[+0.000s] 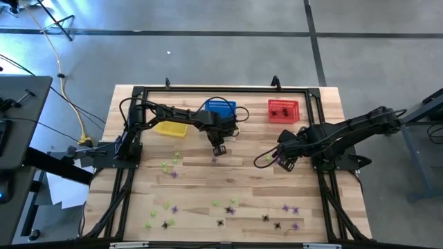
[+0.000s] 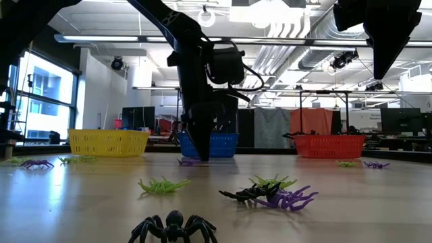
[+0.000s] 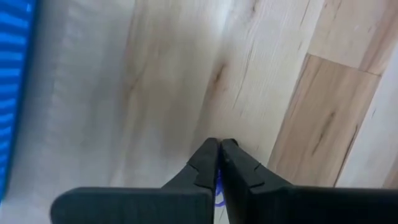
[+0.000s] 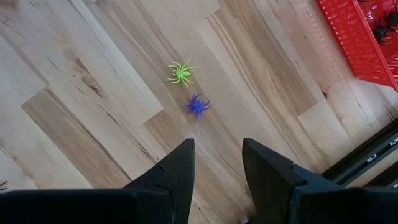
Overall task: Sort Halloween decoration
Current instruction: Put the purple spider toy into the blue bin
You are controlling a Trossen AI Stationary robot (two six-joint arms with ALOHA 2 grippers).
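Note:
Tiny plastic spiders in purple, yellow-green and black lie scattered on the wooden table point(image 1: 208, 183), most of them near its front edge point(image 1: 228, 206). My left gripper point(image 1: 218, 150) points down at the table in front of the blue basket point(image 1: 220, 107) and is shut on a purple spider point(image 2: 189, 162). My right gripper point(image 1: 285, 162) hangs open above the table at the right. Below it lie a yellow-green spider point(image 4: 181, 73) and a purple spider point(image 4: 197, 105). My left gripper point(image 3: 219, 143) pinches the purple spider between its two fingers, which come from above and point down. Only a sliver of purple point(image 3: 218, 190) shows between the fingers, so the part held cannot be told. In the low view the spider's body lies at the table top beside the fingertips.
A yellow basket point(image 1: 171, 128), the blue basket and a red basket point(image 1: 283, 111) stand in a row at the back. The red one holds black spiders point(image 4: 379, 28). A black frame point(image 1: 221, 88) runs around the table.

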